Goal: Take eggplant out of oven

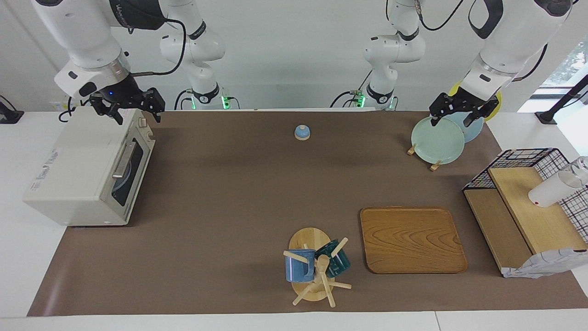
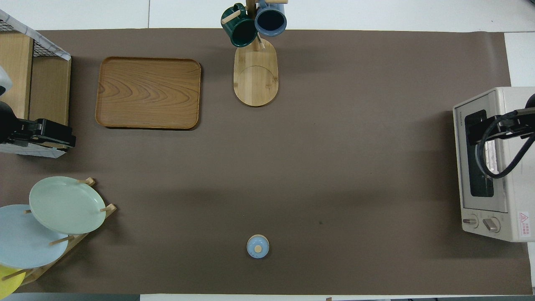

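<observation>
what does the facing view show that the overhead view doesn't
Only the facing view shows both arms whole, the right gripper over the boxy off-white toaster oven, the left gripper near the plate rack, and a white cup on the wooden shelf. Only the overhead view looks into both mugs. Both show the closed oven door, wooden tray and small blue lid.

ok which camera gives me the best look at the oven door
The facing view: the oven is fully in frame, its closed glass door and silver bar handle seen at a slant. The overhead view looks straight down on the door, with the right arm's cable crossing it.
</observation>
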